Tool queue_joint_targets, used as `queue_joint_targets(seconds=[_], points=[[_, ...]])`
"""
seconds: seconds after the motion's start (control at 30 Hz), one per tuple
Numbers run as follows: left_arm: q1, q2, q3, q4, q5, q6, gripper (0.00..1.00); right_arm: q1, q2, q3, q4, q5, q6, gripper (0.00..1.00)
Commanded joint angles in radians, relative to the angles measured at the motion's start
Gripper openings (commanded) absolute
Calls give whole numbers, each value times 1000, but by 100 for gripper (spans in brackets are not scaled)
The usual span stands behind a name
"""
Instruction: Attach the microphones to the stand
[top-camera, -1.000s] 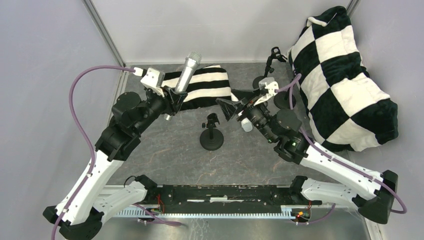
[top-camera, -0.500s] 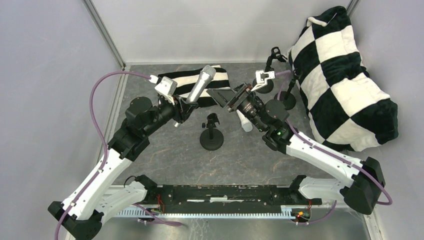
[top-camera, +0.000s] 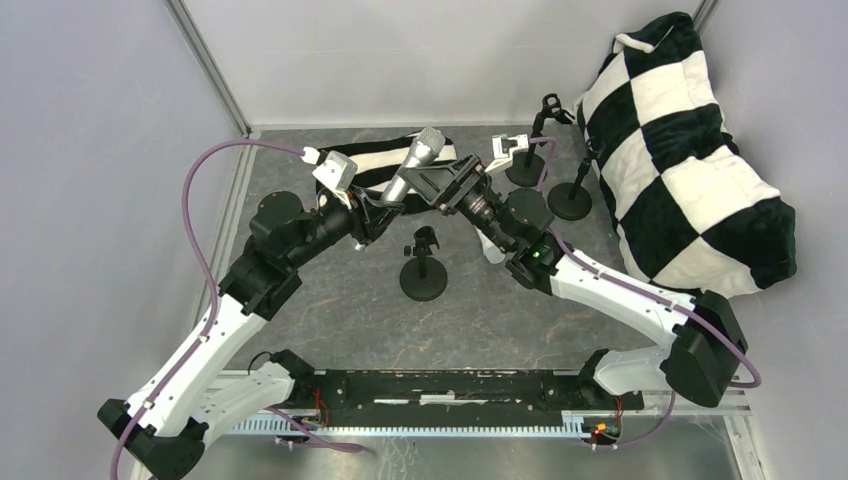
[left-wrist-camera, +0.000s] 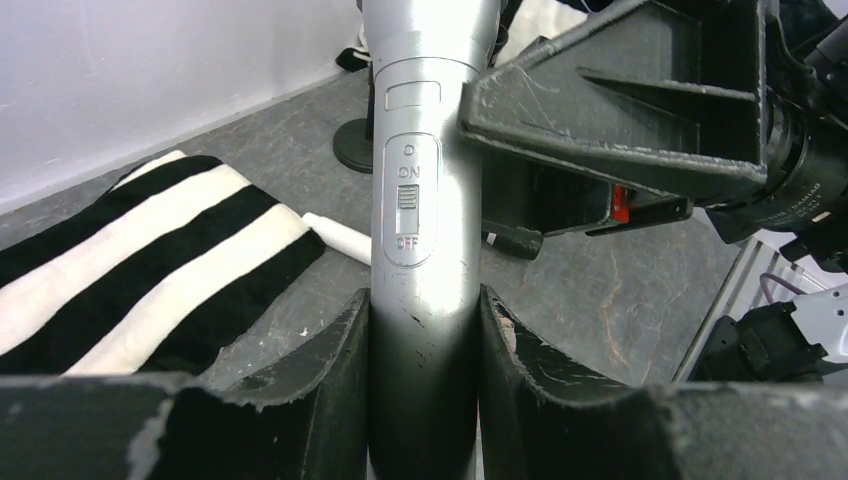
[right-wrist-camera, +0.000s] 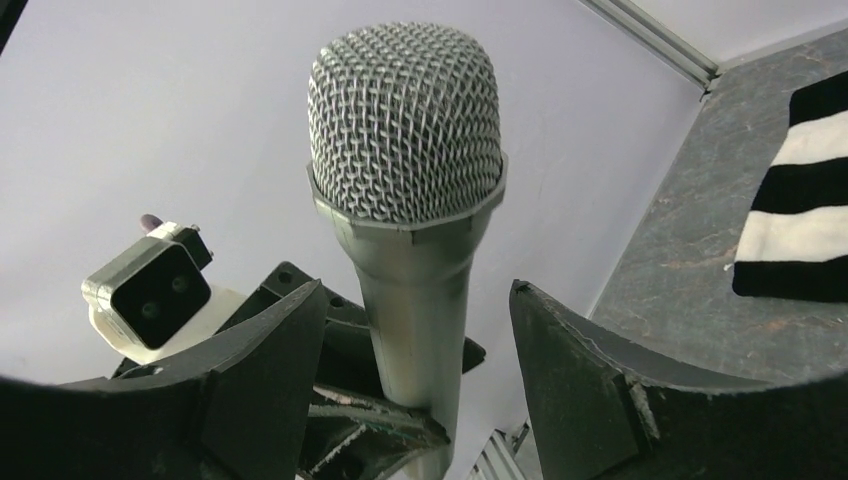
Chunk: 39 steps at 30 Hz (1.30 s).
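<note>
- Top external view: your left gripper (top-camera: 383, 205) was clamped on the lower handle of the silver-grey microphone (top-camera: 410, 170). It held the microphone off the table (top-camera: 330, 320), just behind and slightly left of the centre stand (top-camera: 423, 272), with the mesh head tilted up and away from that stand.
- Your right gripper (top-camera: 440, 185) came at the same microphone from behind and to the right of the centre stand. Its jaws were spread astride the handle just under the mesh head.
- Right wrist view: a gap showed between the handle and each of the fingers (right-wrist-camera: 265, 380), so neither was pressing on it.
- Left wrist view: both left fingers (left-wrist-camera: 330, 370) pressed flat against the handle, and the ON/OFF switch faced the camera. From that angle you could not tell whether a right finger brushed the microphone's side.
- The white microphone (top-camera: 492, 250) lay on the table just right of the centre stand, partly hidden under your right arm.
- The centre stand stood upright on its round base, apart from both grippers.
- Two more stands (top-camera: 527, 165) stood well behind and to the right of the centre stand, near the chequered cushion (top-camera: 690, 150).
- The striped cloth (top-camera: 378, 165) lay behind and to the left of the centre stand, beneath the held microphone.
</note>
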Motion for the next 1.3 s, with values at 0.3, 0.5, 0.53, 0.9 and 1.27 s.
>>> queue_joint_targets(seconds=[0.3,0.5,0.53,0.9,1.27], points=[[0,-7,6,62,52,-25,2,-11,97,125,75,-34,25,68],[-1,-5,1,63,45,-21,3,-12,115,128,96,-36,25,55],[-1,-7,-1,63,42,-21,5,-12,115,126,101,-36,21,51],[-1,-18,-20,62,-42,-73,85,-27,32,38,235,48,-106,0],[0,-14,-52,50,-80,-176,100,-148,-219,-153,80,233,-302,0]])
